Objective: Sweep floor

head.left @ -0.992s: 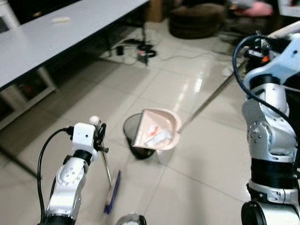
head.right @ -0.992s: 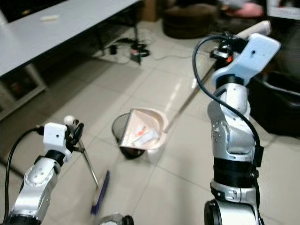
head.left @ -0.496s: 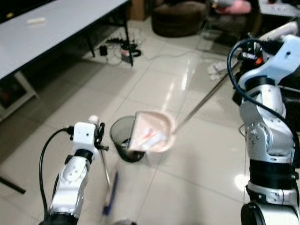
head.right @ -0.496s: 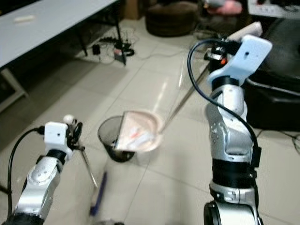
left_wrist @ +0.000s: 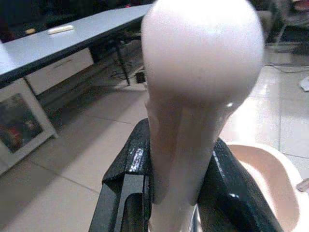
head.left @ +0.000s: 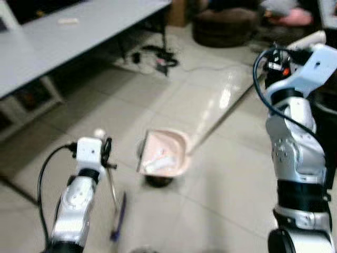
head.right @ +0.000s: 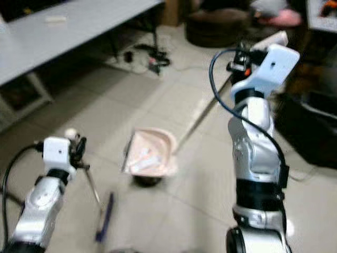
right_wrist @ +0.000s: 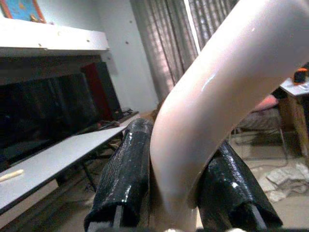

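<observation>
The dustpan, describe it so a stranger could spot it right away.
On the pale tiled floor between the robot's arms, over a dark bin, hangs the dustpan. It is the pale pink scoop with scraps inside, on a long handle, unlike the blue broom nearby.

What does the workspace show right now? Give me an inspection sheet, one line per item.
Surface: pale tiled floor, glossy, with light glare.
Job's things: pink dustpan with paper scraps in it, held over a dark bin; broom with a blue head on the floor.
Clutter: white scraps on the floor near the right gripper in its wrist view; a small pale thing on the table.
Grippers: left gripper shut on the broom handle; right gripper shut on the dustpan handle.
Cables: a dark tangle on the floor under the table.
Surroundings: dark round seat behind; curtains in the right wrist view.
</observation>
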Available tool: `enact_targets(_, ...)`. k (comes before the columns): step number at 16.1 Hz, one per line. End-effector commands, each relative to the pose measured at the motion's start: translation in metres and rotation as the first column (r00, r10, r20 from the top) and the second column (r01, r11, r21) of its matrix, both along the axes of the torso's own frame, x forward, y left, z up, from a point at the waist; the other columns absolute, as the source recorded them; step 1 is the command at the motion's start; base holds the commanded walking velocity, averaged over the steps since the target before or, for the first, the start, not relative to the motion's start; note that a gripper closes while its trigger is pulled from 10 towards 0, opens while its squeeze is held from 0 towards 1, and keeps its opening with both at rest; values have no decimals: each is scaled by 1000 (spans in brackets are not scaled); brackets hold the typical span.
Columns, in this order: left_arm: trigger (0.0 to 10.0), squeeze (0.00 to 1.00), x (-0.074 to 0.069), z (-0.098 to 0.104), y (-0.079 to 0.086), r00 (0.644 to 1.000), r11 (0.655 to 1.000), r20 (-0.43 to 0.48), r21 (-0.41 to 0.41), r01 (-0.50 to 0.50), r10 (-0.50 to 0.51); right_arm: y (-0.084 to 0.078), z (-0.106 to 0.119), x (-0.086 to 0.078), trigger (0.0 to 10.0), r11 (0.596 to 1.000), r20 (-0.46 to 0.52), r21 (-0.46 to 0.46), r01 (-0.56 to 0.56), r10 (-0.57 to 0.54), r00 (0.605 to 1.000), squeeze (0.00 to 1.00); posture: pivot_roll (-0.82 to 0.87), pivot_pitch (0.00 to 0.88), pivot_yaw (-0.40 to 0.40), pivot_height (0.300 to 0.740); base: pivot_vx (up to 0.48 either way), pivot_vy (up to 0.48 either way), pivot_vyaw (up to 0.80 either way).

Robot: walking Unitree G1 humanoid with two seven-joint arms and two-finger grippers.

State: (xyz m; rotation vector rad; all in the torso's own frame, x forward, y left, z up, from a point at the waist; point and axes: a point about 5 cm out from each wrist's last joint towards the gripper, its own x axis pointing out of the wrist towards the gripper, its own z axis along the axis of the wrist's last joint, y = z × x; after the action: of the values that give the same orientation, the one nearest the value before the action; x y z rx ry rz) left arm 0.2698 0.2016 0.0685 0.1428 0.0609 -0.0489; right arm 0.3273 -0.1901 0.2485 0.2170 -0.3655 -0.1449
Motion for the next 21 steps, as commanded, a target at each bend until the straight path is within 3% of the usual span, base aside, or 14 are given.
enact_targets(1, 10000, 0, 4, 10, 4, 999, 1000, 47, 13, -4, 3, -1, 13, -2, 10000, 1000, 66, -1, 14, -14, 998, 0, 37, 2, 47, 740, 341, 0, 431)
enact_targets(11, 10000, 0, 7, 9, -1, 999, 999, 41, 25, 23, -24, -16, 11, -3, 10000, 994, 75, 82, 72, -79, 994, 0, 27, 7, 67, 740, 341, 0, 0)
enact_targets(21, 10000, 0, 4, 6, -6, 999, 999, 36, 23, 33, -34, -16, 10, -4, 10000, 993, 83, 107, 53, -62, 995, 0, 20, 13, 68, 740, 342, 0, 0)
